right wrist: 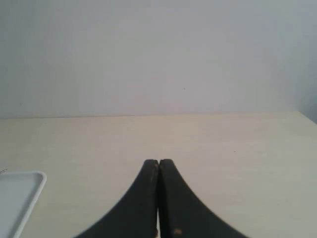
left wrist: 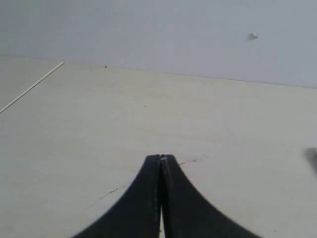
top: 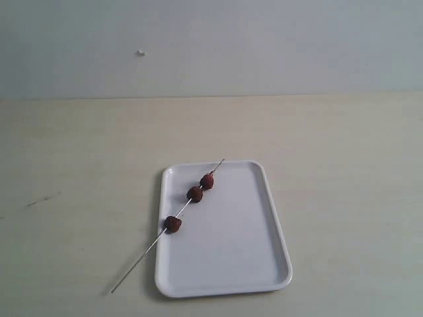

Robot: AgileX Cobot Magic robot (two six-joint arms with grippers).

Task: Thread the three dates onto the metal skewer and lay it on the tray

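Three dates threaded on metal skewer, lying across tray rim, one end overhanging; left gripper, right gripper closed, empty.

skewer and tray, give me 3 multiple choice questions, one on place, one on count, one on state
1. On the tray, the metal skewer lies:
A) wholly inside
B) across its rim, bare end out over the table
C) upright

2. How many dates are on it?
A) one
B) two
C) three

3. The left pincer is:
A) shut, empty
B) open
C) holding a date

Answers: B, its bare end passes the rim; C, three sit along the rod; A, its jaws meet with nothing between.
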